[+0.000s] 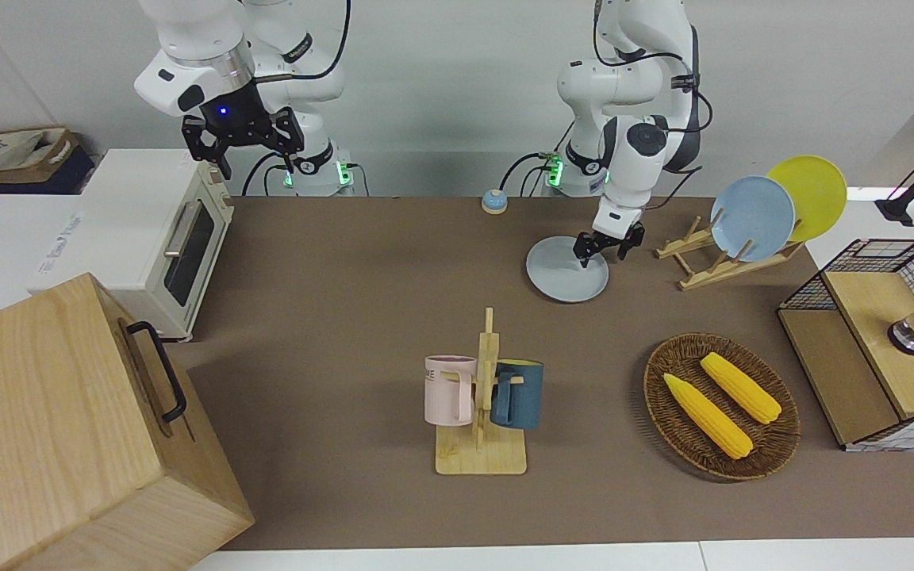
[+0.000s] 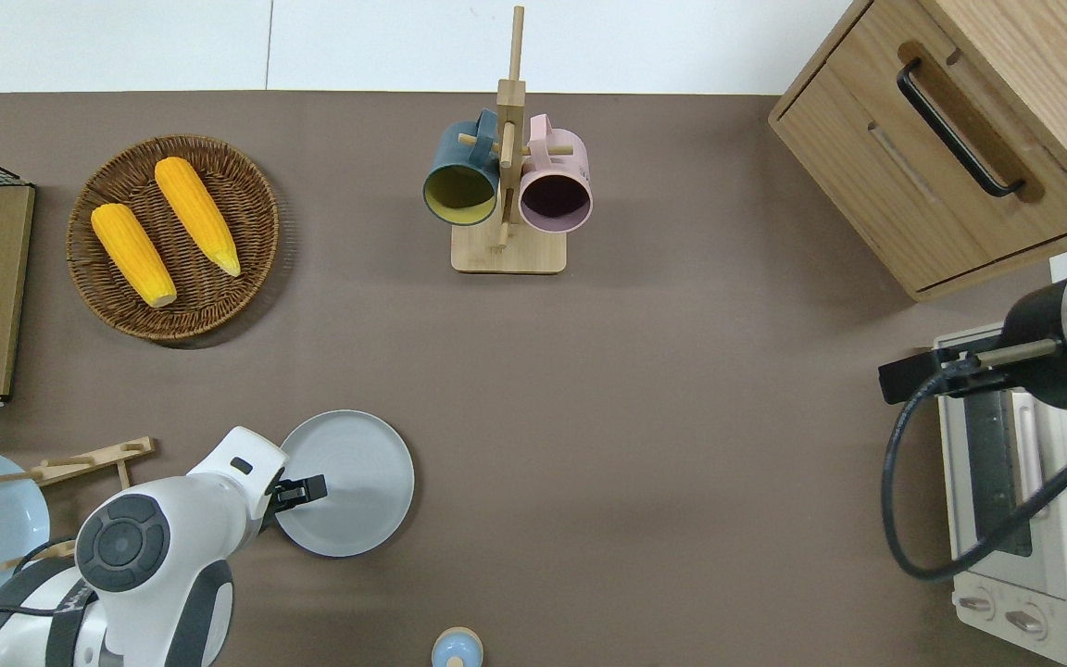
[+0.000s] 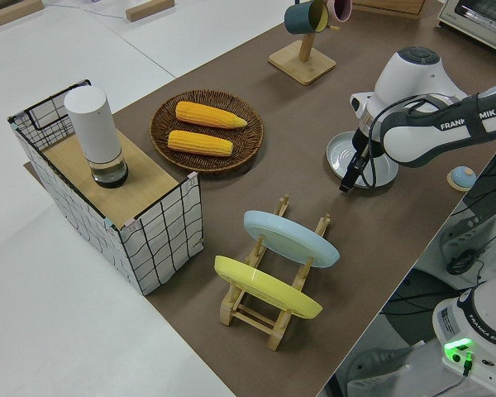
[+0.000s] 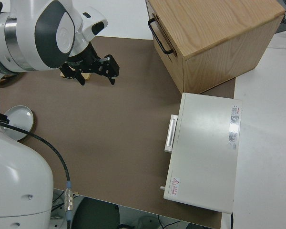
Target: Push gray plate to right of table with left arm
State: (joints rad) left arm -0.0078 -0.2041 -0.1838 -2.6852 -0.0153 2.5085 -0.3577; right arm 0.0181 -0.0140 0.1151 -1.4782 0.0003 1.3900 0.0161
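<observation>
Left hand [image 2: 309, 488] over gray plate [image 2: 357, 486] edge

Brown table [image 2: 645, 389] with gray plate [image 2: 357, 482], corn basket [image 2: 209, 306], mug rack [image 2: 508, 255].

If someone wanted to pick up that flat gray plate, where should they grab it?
Probably by the low raised rim of the round pale gray plate, pinching it from above. It lies flat on the brown table, leaving no gap underneath. The left gripper already sits over the rim at the left arm's end.

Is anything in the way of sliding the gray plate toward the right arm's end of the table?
Nothing visible: bare brown table runs from the round pale gray plate to the white toaster oven. The left gripper is over the plate.
</observation>
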